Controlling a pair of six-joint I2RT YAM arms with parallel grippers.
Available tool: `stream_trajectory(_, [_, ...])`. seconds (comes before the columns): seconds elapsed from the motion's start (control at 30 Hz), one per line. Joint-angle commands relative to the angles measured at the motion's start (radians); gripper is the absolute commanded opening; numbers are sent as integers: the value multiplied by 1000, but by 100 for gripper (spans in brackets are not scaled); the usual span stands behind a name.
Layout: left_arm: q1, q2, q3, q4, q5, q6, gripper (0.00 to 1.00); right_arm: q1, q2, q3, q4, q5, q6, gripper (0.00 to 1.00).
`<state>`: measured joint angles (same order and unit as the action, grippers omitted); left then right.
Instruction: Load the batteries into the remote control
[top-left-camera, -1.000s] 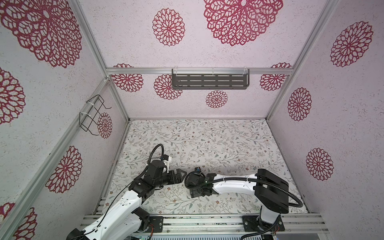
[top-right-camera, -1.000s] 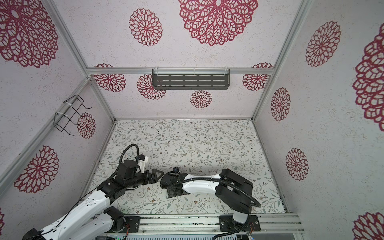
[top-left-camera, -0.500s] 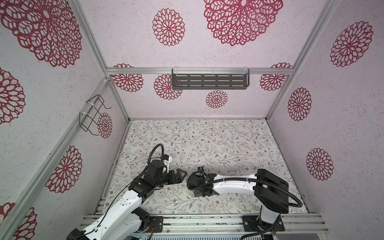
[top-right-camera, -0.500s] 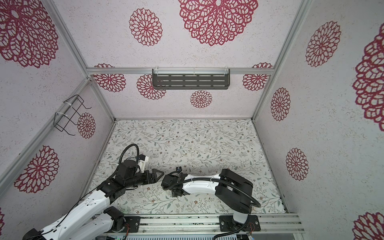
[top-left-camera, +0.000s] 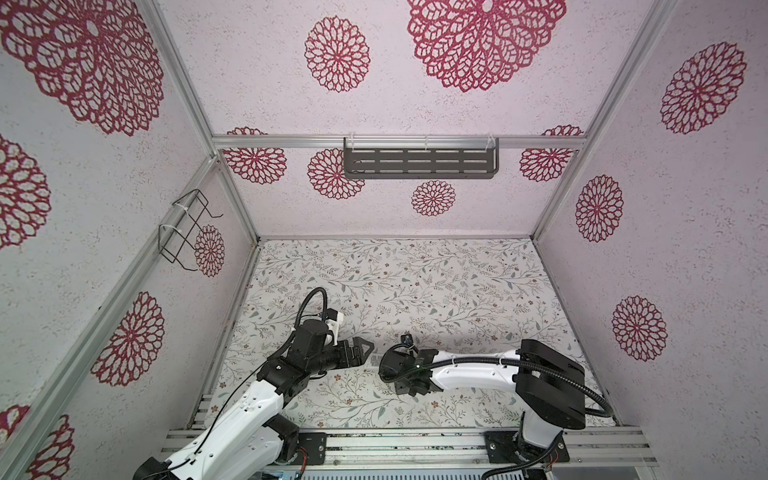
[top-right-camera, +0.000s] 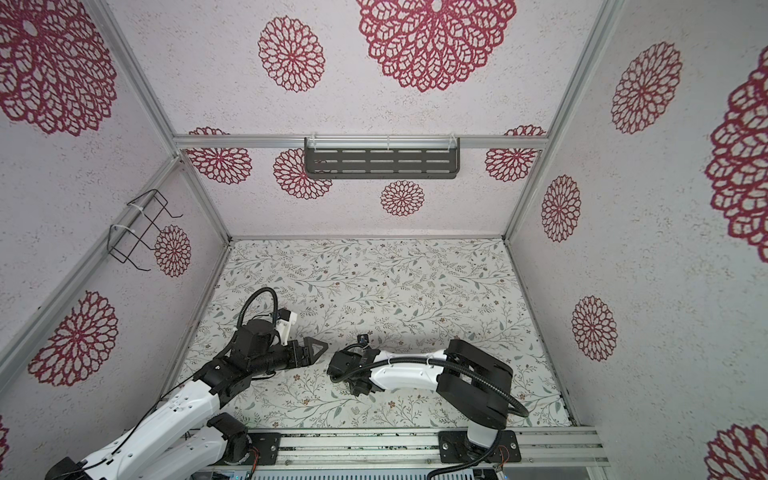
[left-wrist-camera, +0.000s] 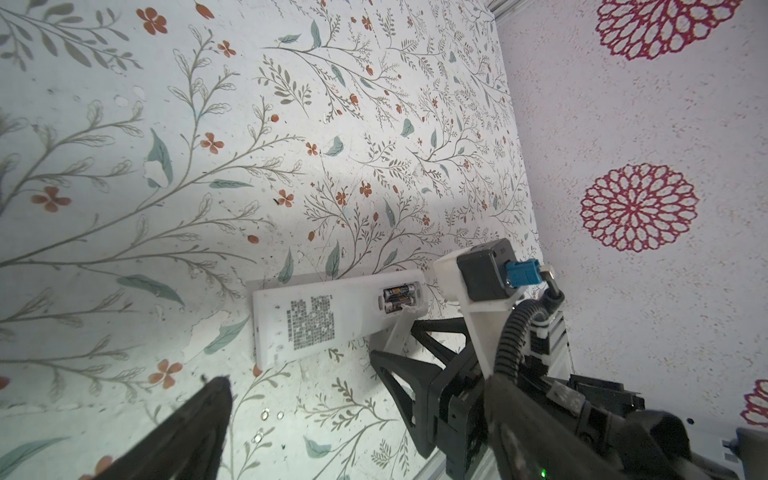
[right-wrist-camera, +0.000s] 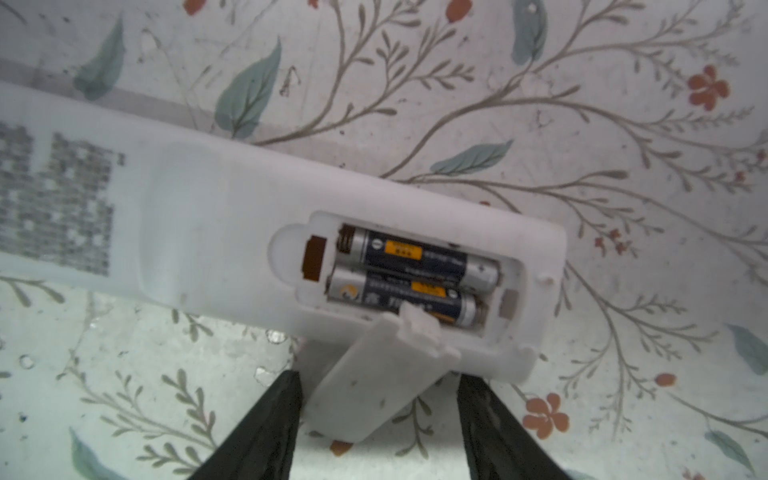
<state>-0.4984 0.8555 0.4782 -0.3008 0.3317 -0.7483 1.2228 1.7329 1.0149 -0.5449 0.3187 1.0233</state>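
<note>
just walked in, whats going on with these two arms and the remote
The remote control lies label side up on the floral table, with both batteries already seated in its open compartment. The loose battery cover leans against the remote's edge, and the right end effector has its fingers either side of it, not clearly gripping. The left end effector hovers open nearby, holding nothing.

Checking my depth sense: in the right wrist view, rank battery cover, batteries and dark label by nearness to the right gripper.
1. battery cover, between the fingers of the right gripper.
2. batteries, in the remote control compartment.
3. dark label, toward the remote control's other end.
</note>
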Motion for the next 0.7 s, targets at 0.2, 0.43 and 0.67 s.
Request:
stream_trajectory(0.2, [7,-5,14,24,11,12,97,-2,-112,-121,5,-11,27,69])
stream_trajectory(0.43, [8,-2,20,20,13,15,97,-1,-62,-62,29,-6,16,69])
stream_trajectory(0.67, [8,-12,16,21,17,12,97,-1,-44,-35,1,20,38,56])
